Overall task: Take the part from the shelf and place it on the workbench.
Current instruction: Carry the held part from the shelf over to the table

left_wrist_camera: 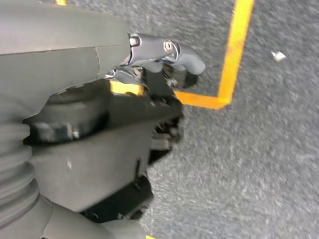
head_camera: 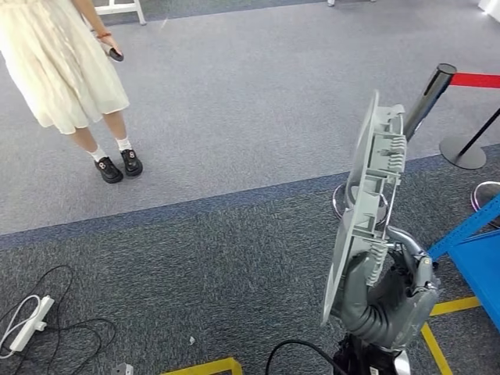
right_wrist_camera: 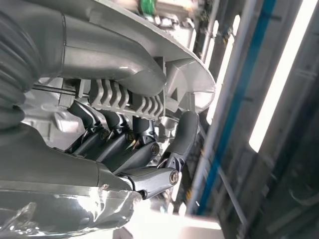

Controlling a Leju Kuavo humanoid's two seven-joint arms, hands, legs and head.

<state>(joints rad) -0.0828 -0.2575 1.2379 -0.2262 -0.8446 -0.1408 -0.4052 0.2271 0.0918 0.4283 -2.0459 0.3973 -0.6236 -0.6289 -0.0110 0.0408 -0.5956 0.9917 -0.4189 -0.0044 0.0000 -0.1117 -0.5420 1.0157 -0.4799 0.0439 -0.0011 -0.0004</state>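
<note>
The part point(head_camera: 369, 203) is a large grey cast disc with ribbed fins on its back. It stands nearly upright at the right of the head view, held from below by my right hand point(head_camera: 383, 297). In the right wrist view the dark fingers point(right_wrist_camera: 124, 147) curl under the part's finned rim point(right_wrist_camera: 146, 102) while the thumb lies over it. My left hand point(left_wrist_camera: 158, 114) hangs over grey carpet with nothing in it, thumb and fingers apart.
A person in a pale dress point(head_camera: 58, 62) stands at the far left holding a small dark thing. A power strip and cables point(head_camera: 30, 324) lie at the lower left. A stanchion with red belt point(head_camera: 433, 94) and a blue frame point(head_camera: 477, 250) are on the right. Yellow floor tape point(left_wrist_camera: 229, 64) marks the carpet.
</note>
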